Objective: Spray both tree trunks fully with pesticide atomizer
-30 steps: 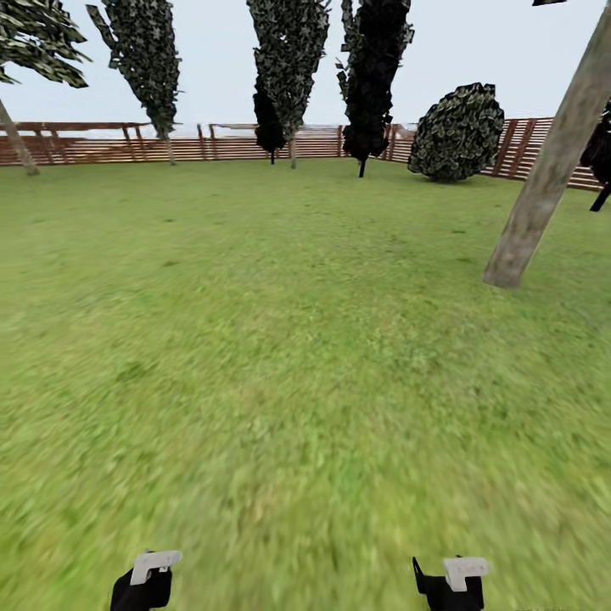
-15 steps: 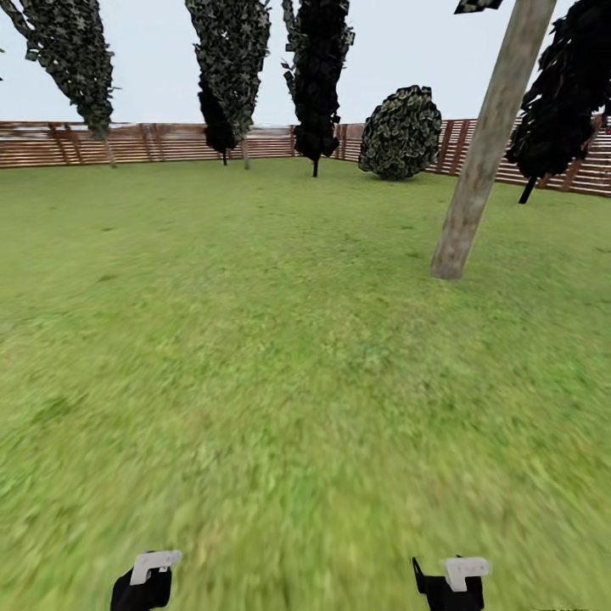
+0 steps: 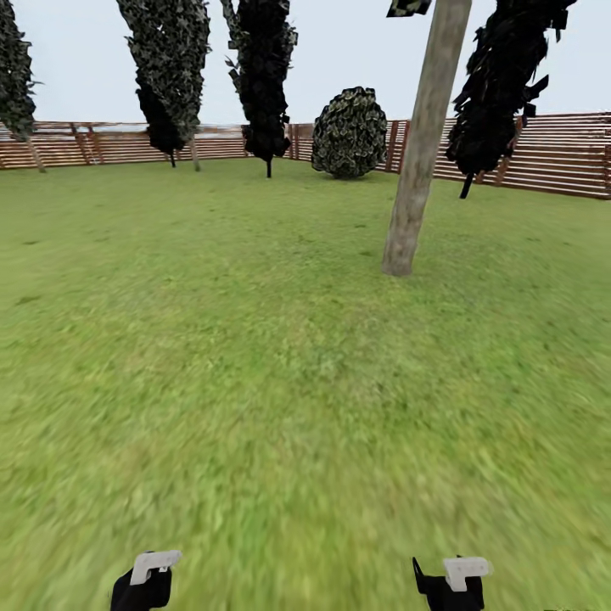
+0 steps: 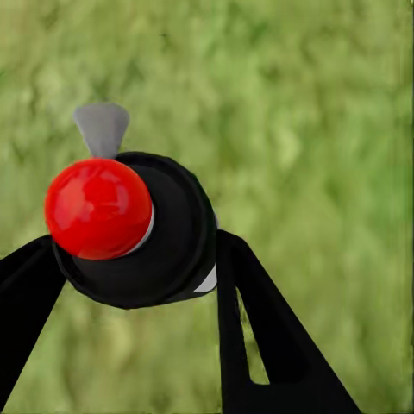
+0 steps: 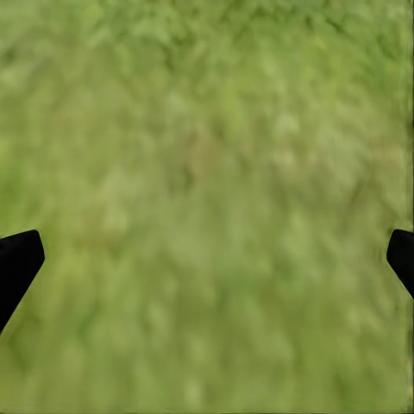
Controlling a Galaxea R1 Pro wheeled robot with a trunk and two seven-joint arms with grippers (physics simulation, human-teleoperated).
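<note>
Atomizer (image 4: 138,228), one, gripped in left hand (image 4: 142,285); right hand (image 5: 207,259) wide; one trunk (image 3: 420,144) at 1 o'clock, camera panned right.

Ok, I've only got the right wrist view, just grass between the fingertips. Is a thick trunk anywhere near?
Observer: Yes. In the head view one thick grey-brown tree trunk stands ahead, right of centre, on the grass.
Operator: And is the sprayer in the left tool?
Observer: Yes. The left tool is closed on the pesticide atomizer, with its red knob facing the camera.
Operator: What's beyond that trunk?
Observer: A round bush in front of the slatted fence.
</note>
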